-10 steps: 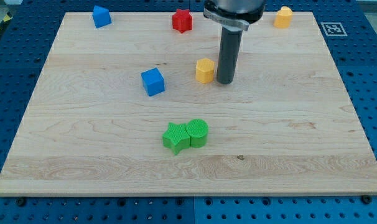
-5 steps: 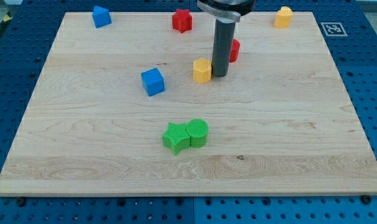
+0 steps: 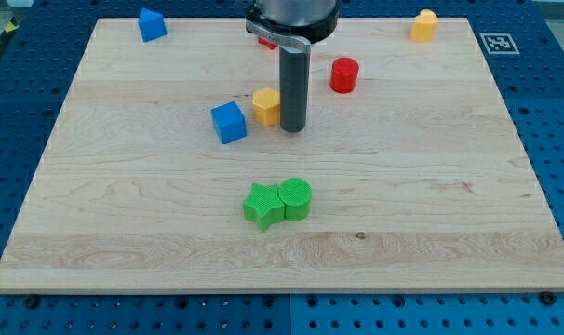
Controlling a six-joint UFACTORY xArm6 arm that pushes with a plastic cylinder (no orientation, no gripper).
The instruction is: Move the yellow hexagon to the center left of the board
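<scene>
The yellow hexagon [image 3: 266, 106] lies on the wooden board [image 3: 449, 205] a little above its middle, just right of a blue cube [image 3: 228, 122]. My tip [image 3: 293, 128] stands against the hexagon's right side, touching or nearly touching it. The rod rises from there to the view's top.
A red cylinder [image 3: 344, 74] lies to the right of the rod. A green star [image 3: 261, 206] and a green cylinder [image 3: 296, 198] touch below the middle. A blue block [image 3: 152, 23] sits top left, a yellow block [image 3: 423, 25] top right. A red block is mostly hidden behind the arm.
My tip has slid to the view's left and pushed the yellow hexagon left, close to the blue cube. The red cylinder, hidden before, now shows.
</scene>
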